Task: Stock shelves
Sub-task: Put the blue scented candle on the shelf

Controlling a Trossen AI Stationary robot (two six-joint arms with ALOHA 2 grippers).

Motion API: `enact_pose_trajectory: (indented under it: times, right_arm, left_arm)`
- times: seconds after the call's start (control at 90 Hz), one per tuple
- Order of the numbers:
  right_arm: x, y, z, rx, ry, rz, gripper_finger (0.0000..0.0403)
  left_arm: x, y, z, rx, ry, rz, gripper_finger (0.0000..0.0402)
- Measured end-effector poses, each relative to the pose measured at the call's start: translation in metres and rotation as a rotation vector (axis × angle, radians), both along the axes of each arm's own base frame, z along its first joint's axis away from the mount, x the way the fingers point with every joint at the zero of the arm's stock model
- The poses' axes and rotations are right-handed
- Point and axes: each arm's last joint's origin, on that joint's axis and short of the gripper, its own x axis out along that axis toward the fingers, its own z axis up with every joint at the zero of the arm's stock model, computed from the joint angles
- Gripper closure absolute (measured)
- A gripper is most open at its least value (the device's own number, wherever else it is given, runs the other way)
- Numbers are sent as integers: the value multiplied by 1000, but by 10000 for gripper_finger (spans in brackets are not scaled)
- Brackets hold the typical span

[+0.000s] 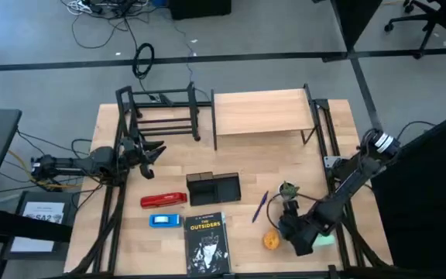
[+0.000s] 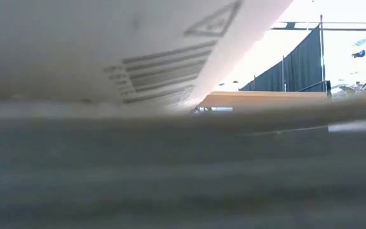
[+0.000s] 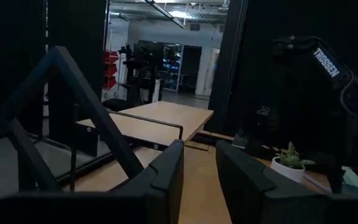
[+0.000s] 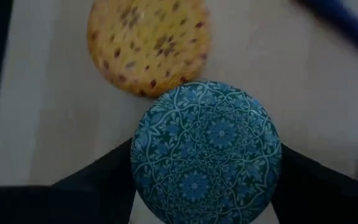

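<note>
Left arm: lies low along the table's left edge. Left gripper (image 1: 152, 152) hovers just in front of the black tube-frame rack (image 1: 161, 112); fingers (image 3: 166, 180) apart, nothing between them.

Black tube-frame rack: stands at the table's far left, open and bare.

Red stapler-like item (image 1: 163, 200): lies on the wooden table (image 1: 285, 159), in front of the left gripper. A small blue item (image 1: 164, 220) lies just in front of it.

Black mesh organizer tray (image 1: 213, 187): mid-table, in front of the gap between the two shelves.

Book (image 1: 207, 242): flat at the table's near edge, cover up, titled "The Outsiders".

Wood plank shelf (image 1: 262, 112): stands at the table's far centre-right, just beside the rack, on black legs; top bare.

Blue pen (image 1: 259, 207): lies slanted, right of the tray.

Small potted plant (image 1: 288, 189): right of the pen, near the right arm.

Yellow speckled round item (image 4: 148, 43): on the table at the near right, touching or just beside the disc below.

Blue patterned disc (image 4: 207, 152): sits between the right gripper's fingers (image 4: 316, 186), which are clamped on its sides.

Right gripper (image 1: 294, 232): low over the table's near right, pointing down.
</note>
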Motion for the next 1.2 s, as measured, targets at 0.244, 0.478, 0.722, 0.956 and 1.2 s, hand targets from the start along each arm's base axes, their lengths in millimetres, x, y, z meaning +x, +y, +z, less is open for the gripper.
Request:
enact_pose_trajectory:
  times: [0.244,0.478,0.722,0.956,1.2]
  right_arm:
    - [24,-39,81,16,-70,-18,145]
    - [18,-147,148,-143,-129,-280,145]
    - [-18,-268,162,-231,-43,-674,145]
    - [-46,-323,158,-186,33,-844,145]
    - [-49,-341,151,-193,81,-860,132]
  left_arm:
    - [0,0,0,1,0,0,326]
    - [0,0,0,2,-1,0,326]
    - [0,0,0,0,-4,0,326]
    - [0,0,0,-27,-15,-5,326]
    - [0,0,0,-28,-14,-6,326]
